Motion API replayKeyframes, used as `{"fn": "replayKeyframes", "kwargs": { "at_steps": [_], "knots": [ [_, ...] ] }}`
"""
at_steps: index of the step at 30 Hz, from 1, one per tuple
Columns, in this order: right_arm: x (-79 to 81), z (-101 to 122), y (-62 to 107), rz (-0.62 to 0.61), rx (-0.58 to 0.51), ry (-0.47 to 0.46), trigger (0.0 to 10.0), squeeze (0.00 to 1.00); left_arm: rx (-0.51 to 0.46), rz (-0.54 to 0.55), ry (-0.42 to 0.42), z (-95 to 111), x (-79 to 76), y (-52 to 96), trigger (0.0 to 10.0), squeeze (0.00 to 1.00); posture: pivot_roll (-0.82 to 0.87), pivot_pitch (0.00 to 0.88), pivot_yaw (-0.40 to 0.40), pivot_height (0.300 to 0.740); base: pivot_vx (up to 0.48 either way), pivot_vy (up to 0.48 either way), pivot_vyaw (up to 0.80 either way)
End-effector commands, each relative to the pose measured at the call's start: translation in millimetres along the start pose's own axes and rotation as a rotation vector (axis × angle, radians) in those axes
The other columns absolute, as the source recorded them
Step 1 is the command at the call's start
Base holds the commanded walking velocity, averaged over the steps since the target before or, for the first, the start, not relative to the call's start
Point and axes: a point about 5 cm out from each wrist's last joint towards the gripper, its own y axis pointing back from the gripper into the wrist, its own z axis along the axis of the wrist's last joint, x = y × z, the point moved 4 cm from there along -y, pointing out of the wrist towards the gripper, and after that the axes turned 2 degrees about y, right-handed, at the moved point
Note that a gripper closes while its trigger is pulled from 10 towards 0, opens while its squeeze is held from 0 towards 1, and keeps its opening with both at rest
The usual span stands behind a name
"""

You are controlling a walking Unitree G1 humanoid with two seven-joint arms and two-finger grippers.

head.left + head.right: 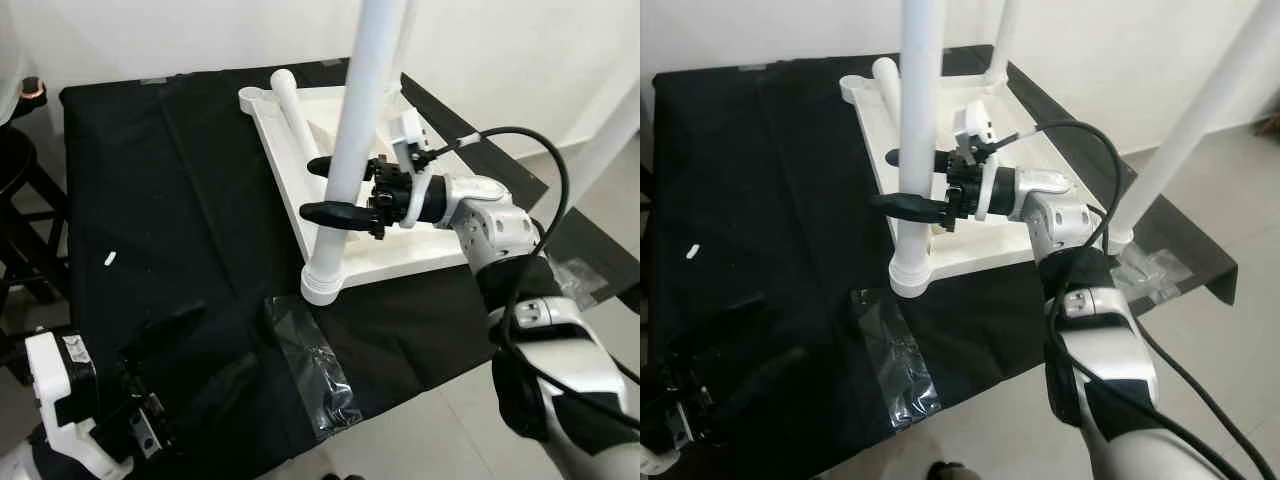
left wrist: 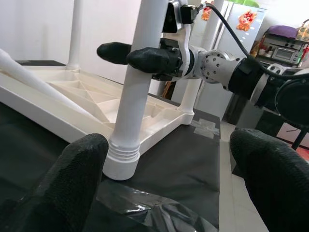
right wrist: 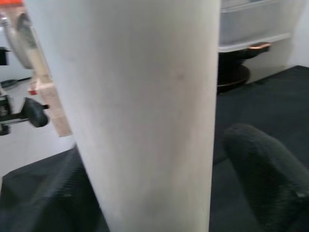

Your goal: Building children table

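Black-draped desk (image 1: 150,200) carries an upturned tabletop (image 1: 400,250); right gripper (image 1: 340,190) jaws stand open around its near-corner leg (image 1: 355,130). Left gripper (image 2: 164,183) jaws gape wide, empty.

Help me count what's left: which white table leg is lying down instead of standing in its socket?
The loose leg lying across the upturned tabletop near its far corner; the others stand upright in corner sockets.
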Motion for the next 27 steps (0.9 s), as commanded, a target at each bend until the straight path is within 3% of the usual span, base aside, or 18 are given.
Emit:
{"fn": "replayKeyframes", "kwargs": {
  "at_steps": [1,7,16,20,22,23,25,27],
  "knots": [
    [0.2,-0.9,3.0,0.021,0.019,0.008,0.0,0.00,0.005,-0.018,-0.015,2.9,-5.0,0.2,10.0,0.00,0.23,0.210,-0.152,0.740,0.000,0.000,0.00],
    [4.9,1.4,0.4,0.127,0.046,0.008,0.0,0.00,0.013,-0.017,-0.014,3.2,-6.7,1.5,10.0,0.00,0.23,0.214,-0.151,0.740,0.000,0.000,0.00],
    [4.9,-1.7,4.6,0.096,0.019,0.053,0.0,0.00,0.009,-0.025,-0.014,3.4,-6.3,0.1,10.0,0.00,0.21,0.211,-0.143,0.740,0.000,0.000,0.00],
    [3.7,-15.2,4.7,-0.087,-0.005,0.098,0.0,0.00,0.007,-0.024,-0.018,4.0,-5.6,-0.2,10.0,0.00,0.21,0.210,-0.145,0.740,0.000,0.000,0.00],
    [1.9,-35.5,-3.9,-0.390,-0.005,0.053,0.0,0.00,0.007,-0.025,-0.019,4.3,-4.5,-0.4,10.0,0.00,0.20,0.211,-0.142,0.740,0.000,0.000,0.00],
    [1.9,-35.5,-3.9,-0.390,-0.005,0.053,0.0,0.00,0.007,-0.025,-0.019,4.3,-4.5,-0.4,10.0,0.00,0.20,0.211,-0.142,0.740,0.000,0.000,0.00],
    [8.4,-57.7,-4.6,-0.700,0.091,0.119,0.0,0.00,0.007,-0.028,-0.020,4.3,-2.6,-1.0,10.0,0.00,0.19,0.206,-0.138,0.740,0.000,0.000,0.00],
    [37.3,-85.2,-9.7,-0.927,0.106,-0.054,0.0,0.00,0.004,-0.036,-0.021,4.2,-0.5,-3.8,10.0,0.00,0.18,0.202,-0.128,0.740,0.000,0.000,0.00]
  ]
}}
